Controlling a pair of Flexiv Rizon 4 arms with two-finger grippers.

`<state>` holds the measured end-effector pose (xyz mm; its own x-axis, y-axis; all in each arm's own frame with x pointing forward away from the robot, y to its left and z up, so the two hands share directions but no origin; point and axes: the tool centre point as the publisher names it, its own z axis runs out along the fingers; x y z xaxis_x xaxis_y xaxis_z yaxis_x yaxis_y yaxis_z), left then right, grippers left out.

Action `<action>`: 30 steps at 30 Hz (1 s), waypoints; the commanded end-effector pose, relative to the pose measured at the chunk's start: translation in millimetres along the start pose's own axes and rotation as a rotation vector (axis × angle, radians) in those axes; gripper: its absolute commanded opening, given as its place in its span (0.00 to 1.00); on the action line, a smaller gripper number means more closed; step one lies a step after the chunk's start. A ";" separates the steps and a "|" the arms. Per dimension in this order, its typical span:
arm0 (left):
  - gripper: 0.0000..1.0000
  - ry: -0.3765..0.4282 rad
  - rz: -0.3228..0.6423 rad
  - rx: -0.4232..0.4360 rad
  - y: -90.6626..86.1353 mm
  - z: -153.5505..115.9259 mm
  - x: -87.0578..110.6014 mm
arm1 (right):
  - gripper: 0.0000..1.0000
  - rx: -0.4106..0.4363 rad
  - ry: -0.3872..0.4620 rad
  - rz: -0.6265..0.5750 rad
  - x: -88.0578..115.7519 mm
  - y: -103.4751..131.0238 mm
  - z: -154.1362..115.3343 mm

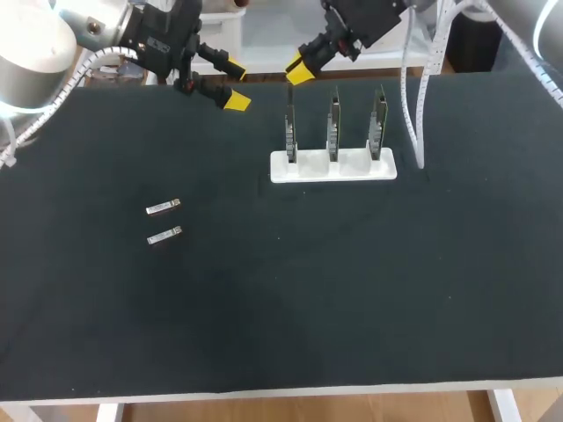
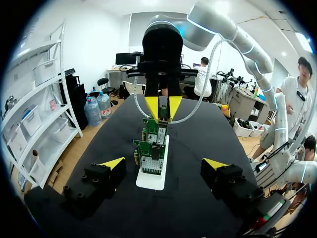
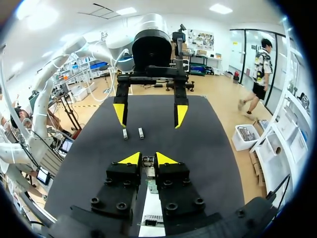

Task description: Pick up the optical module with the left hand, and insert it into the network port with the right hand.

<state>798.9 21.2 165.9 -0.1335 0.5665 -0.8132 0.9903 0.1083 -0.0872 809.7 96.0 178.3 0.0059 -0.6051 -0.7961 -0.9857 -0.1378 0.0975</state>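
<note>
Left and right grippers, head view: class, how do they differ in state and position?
The left gripper has its fingers spread wide; the right gripper has them close together. The left hangs over bare table; the right hangs above the end circuit board in the white holder. Both have yellow tips; only the right one grips something.
</note>
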 end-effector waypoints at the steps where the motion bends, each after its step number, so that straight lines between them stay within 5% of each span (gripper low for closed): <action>1: 1.00 0.002 -0.001 -0.004 -1.5 0.1 -0.3 | 0.00 -0.571 -0.001 -0.003 -0.8 -9.4 0.4; 30: 1.00 0.002 -0.001 -0.004 -1.5 0.1 -0.3 | 0.00 -0.590 -0.015 -0.011 0.2 -17.0 -6.7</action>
<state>798.9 21.2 165.9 -0.1335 0.5666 -0.8131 0.9903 0.1083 -0.0871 820.1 92.4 179.5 0.0081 -0.5912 -0.8065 -0.9903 -0.1168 0.0756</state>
